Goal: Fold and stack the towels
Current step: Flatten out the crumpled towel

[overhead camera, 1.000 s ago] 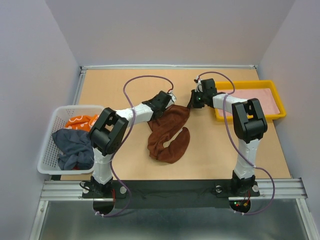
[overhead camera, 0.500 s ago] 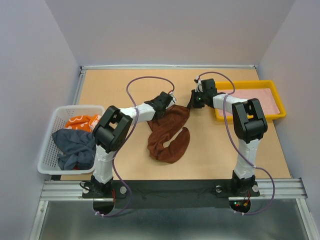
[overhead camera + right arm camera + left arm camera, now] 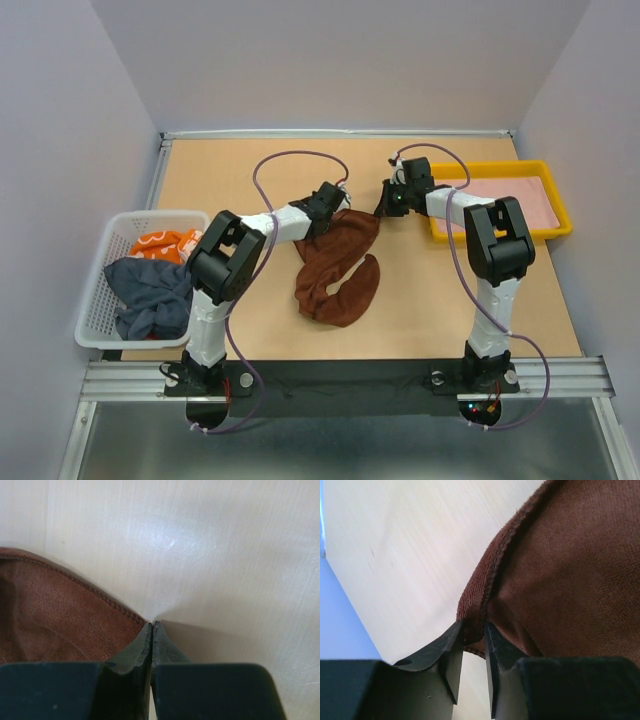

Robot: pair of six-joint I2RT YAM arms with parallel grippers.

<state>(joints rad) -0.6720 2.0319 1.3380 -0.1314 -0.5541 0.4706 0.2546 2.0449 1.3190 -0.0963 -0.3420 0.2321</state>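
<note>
**Both claws at the far edge of the brown towel**

The left claw (image 3: 473,630) grasps the reddish-brown towel (image 3: 560,570). Its two dark fingertips stand close together with the stitched hem caught between them. In its wrist view the cloth spreads away to the claw's right, and bare table (image 3: 395,555) lies to its left.

The right claw (image 3: 152,625) is clenched, its tips pressed flat together. The towel's hem runs up to them from the left, but whether a corner is nipped between them cannot be told.

The towel's far edge hangs between the two claws. The rest trails back from them toward the arm bases in a curled heap.

Well out to the left claw's left sits a white basket (image 3: 100,290) holding a navy towel (image 3: 150,295) and an orange towel (image 3: 160,242). Near the right claw's right side lies a yellow tray (image 3: 500,167) with a pink cloth (image 3: 510,200) in it.
</note>
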